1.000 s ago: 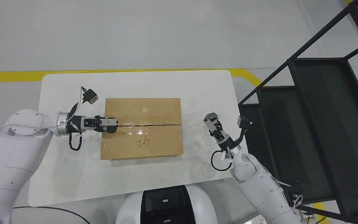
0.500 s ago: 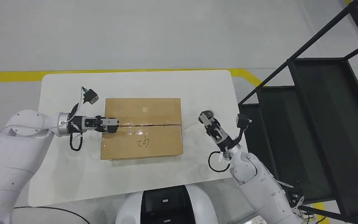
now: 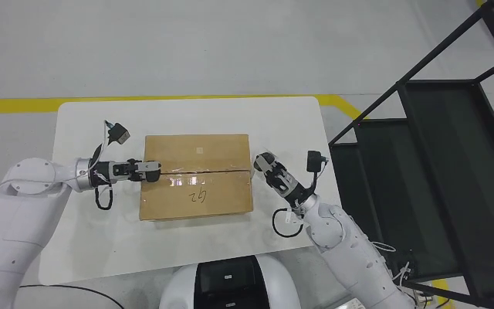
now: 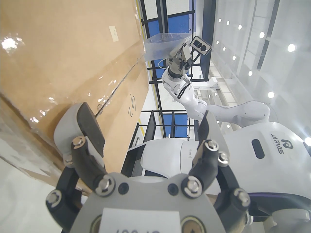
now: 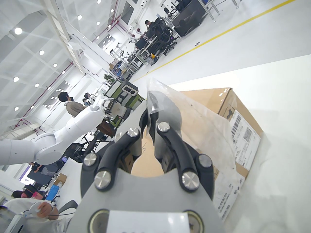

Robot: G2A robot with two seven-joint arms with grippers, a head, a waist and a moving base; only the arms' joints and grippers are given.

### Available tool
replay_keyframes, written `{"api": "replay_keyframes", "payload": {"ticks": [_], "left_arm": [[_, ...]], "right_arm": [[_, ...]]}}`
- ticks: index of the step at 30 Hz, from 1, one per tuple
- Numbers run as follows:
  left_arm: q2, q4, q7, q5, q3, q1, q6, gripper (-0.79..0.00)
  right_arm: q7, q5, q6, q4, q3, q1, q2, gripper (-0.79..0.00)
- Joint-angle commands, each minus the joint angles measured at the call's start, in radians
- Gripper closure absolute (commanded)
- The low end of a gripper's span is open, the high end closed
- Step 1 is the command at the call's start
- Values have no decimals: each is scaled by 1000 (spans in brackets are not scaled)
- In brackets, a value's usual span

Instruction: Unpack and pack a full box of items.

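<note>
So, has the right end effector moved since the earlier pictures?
Yes. The right end effector has moved across the table toward the cardboard box and is now close to its end, gripping clear plastic film.

Marks on the box point(image 3: 196, 154)
A handwritten two-digit number point(image 3: 199, 198), ending in 2, on its top; a barcode label point(image 5: 244, 133) on its end, unreadably small.

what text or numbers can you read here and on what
"52", handwritten on the cardboard box top; first character unsure.
"3", on a small white sticker on the box top; unsure.
Printed label with barcode on the box's end: too small to read.
No text on the clear film in the right gripper.
</note>
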Motion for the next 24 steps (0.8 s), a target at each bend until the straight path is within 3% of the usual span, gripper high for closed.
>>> {"api": "replay_keyframes", "payload": {"ticks": [1, 7, 12, 17, 24], "left_arm": [[4, 9, 0, -48, -32, 14, -22, -785], [24, 35, 14, -124, -141, 70, -58, -785], [41, 20, 64, -66, -199, 126, -26, -785], [35, -28, 140, 64, -156, 129, 51, -785], [2, -33, 151, 138, -36, 64, 101, -785]], "right_arm": [[6, -2, 9, 3, -6, 5, -2, 0], [25, -6, 28, 5, -14, 13, -4, 0], [31, -10, 37, 2, -16, 15, -6, 0], [35, -13, 44, -1, -17, 16, -7, 0], [36, -32, 66, -12, -10, 10, -8, 0]]}}
